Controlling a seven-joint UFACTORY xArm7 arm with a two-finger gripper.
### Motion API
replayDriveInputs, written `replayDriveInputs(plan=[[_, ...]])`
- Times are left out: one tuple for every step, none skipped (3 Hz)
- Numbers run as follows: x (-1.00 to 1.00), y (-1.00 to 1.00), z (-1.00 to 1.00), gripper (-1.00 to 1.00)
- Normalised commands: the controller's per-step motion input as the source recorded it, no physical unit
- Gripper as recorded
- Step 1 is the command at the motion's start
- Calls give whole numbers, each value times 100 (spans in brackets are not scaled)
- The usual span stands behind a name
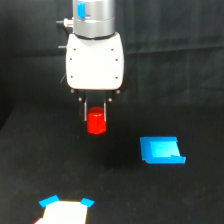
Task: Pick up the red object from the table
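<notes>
The red object (96, 125), a small bright red stubby block, sits between the two thin dark fingers of my gripper (95, 118) in the middle of the exterior view. The fingers press against its upper sides, so the gripper is shut on it. The gripper's white body hangs straight above it. Around it spreads the matte black table (175, 90). Whether the block's underside touches the table or hangs just above it cannot be told.
A bright blue flat tray-like piece (161, 150) lies on the table toward the exterior view's right, a little nearer the camera than the block. A white piece with blue corners (65, 212) lies at the bottom edge, left of centre.
</notes>
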Motion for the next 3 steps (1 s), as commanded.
replayDriveInputs(plan=[[58, -2, -16, -89], [-10, 30, -6, -85], [-50, -46, 15, -99]])
